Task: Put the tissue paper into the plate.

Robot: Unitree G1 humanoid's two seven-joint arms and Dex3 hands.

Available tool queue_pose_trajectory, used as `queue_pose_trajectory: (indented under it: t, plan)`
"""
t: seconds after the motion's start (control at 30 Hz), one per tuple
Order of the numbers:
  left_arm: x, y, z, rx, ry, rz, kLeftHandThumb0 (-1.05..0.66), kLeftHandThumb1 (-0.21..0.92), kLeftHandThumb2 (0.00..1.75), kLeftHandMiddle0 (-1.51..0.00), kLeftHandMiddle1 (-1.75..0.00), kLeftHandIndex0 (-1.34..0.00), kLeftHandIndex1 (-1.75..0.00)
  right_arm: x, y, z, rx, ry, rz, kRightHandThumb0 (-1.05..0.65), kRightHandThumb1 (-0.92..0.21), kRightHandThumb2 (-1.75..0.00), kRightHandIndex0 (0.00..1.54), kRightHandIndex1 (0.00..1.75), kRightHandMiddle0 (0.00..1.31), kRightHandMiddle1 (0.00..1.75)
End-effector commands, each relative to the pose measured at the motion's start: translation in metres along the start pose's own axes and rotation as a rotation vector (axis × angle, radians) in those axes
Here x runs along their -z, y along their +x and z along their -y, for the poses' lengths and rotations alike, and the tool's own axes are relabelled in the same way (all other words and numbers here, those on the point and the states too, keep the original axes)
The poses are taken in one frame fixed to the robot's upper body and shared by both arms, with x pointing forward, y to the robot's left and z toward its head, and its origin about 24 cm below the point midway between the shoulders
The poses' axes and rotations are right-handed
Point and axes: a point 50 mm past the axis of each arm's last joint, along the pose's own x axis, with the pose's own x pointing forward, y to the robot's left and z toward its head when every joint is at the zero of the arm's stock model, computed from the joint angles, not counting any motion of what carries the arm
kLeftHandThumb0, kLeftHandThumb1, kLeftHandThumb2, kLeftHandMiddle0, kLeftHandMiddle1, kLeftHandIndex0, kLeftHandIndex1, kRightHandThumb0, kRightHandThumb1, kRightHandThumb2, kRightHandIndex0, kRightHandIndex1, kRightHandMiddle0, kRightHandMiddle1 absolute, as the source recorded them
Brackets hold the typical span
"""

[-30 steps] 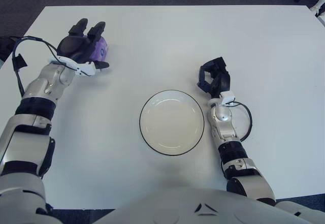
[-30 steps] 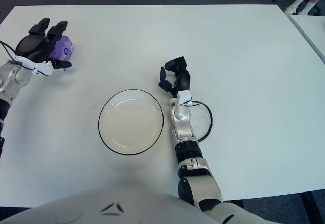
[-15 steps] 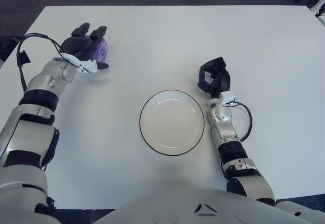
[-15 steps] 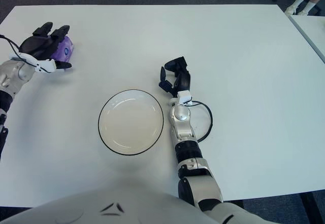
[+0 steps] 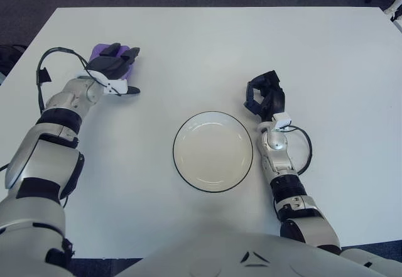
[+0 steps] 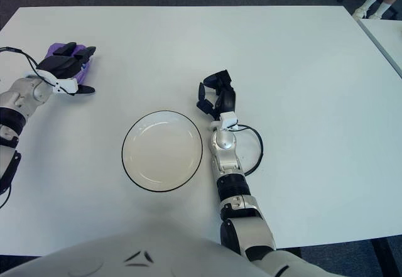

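The left hand [image 5: 113,73] reaches out over the far left part of the white counter [image 5: 188,44], forearm stretched forward, palm down, its dark fingers [image 5: 129,57] laid across the purple tissue paper [image 5: 100,52] and its thumb sticking out to the right, low over the counter. The fingers drape over the packet, but whether they actually clamp it cannot be told. The right hand [image 5: 264,95] shows just right of the plate's far edge, fingers curled inward and holding nothing, its cable looping beside the wrist.

Compared with a second ago, the left hand sits lower and flatter, with the fingers pointing forward and right instead of raised upward; the purple packet now peeks out behind and left of the fingers instead of on their right. The right hand and the plate [image 5: 182,164] have not shifted.

The tissue paper lies well apart from the plate, which stands empty in the near middle. Bare counter runs between the two, and the packet is nearer the far edge than the left edge
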Motion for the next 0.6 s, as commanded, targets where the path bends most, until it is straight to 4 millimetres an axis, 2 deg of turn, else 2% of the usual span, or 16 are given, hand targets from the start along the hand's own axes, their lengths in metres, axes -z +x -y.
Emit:
queue_pose_trajectory:
  t: [0.0,0.27,0.57]
  plan:
    - [0.005,-0.004,0.018,0.143,-0.072,-0.027,-1.05,0.65,0.60,0.00,0.00,0.00,0.00,0.048,-0.043,0.021,0.077,-0.029,-0.252,-0.40,-0.57,-1.01,0.65,1.40,0.41,1.75]
    - [0.006,-0.005,0.023,0.257,-0.138,-0.057,-1.05,0.62,0.59,0.00,0.00,0.00,0.00,0.047,-0.043,0.021,0.076,-0.055,-0.248,-0.40,-0.59,-0.99,0.64,1.40,0.40,1.75]
    - [0.006,-0.005,0.029,0.297,-0.142,-0.087,-1.05,0.62,0.60,0.00,0.00,0.00,0.00,0.047,-0.043,0.022,0.084,-0.056,-0.256,-0.40,-0.60,-0.97,0.63,1.39,0.39,1.75]
